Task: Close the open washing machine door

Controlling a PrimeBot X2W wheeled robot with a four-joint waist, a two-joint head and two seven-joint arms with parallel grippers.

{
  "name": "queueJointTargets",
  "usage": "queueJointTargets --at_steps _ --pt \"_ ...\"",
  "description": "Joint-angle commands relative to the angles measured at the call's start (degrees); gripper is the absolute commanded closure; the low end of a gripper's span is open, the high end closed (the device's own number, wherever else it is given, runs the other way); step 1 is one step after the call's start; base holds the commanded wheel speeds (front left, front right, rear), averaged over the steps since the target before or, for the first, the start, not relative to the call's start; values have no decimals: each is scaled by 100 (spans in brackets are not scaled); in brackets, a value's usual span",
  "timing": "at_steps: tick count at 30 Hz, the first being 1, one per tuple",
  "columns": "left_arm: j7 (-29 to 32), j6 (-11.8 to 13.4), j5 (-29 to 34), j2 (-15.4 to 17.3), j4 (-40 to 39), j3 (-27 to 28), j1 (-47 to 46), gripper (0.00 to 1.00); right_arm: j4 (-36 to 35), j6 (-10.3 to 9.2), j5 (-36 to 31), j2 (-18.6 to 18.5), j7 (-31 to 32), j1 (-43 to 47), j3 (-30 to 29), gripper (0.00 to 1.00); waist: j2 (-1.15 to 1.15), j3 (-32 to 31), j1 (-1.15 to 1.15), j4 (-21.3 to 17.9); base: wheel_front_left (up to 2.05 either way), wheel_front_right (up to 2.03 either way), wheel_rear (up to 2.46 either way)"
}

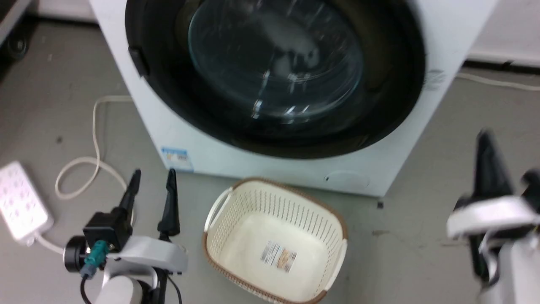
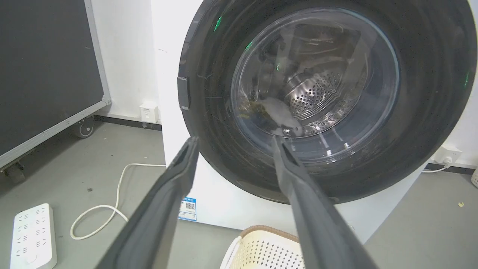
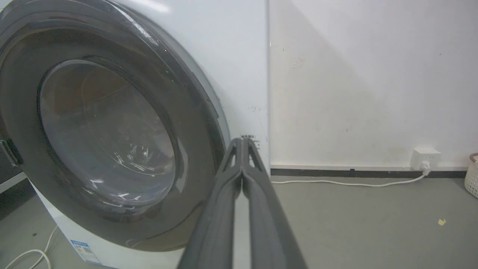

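The white washing machine stands ahead, its blue sticker at the lower left corner. The glossy black washing machine door lies flat against the front, and the steel drum shows through its glass. My left gripper hovers open and empty near the floor, short of the machine, its fingers pointing at the door's lower left. My right gripper is blurred at the right edge, apart from the machine. In the right wrist view its fingertips meet, shut on nothing, beside the door.
A cream perforated basket sits on the floor right before the machine. A white power strip and its looped cable lie to the left. A black wheeled case stands farther left. A wall socket and cord are to the right.
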Motion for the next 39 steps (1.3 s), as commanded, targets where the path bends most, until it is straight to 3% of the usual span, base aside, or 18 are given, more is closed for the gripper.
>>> queueJointTargets --at_steps 1,14,15,39 --pt "-25 -10 20 -4 79 -35 121 0 -74 -4 41 -5 -25 370 139 100 0 -427 2 -289 0 0 0" --pt "226 109 -10 -37 329 -170 331 0 -469 -4 4 -4 346 1772 621 100 0 -767 2 -313 0 0 0" --pt "254 112 -40 -38 356 -181 354 0 -603 -4 38 -4 517 1941 722 0 0 -800 2 -294 0 0 0" --pt "349 208 -100 11 355 -258 223 0 -1026 -4 170 -4 844 2132 969 0 0 -750 2 -256 0 0 0"
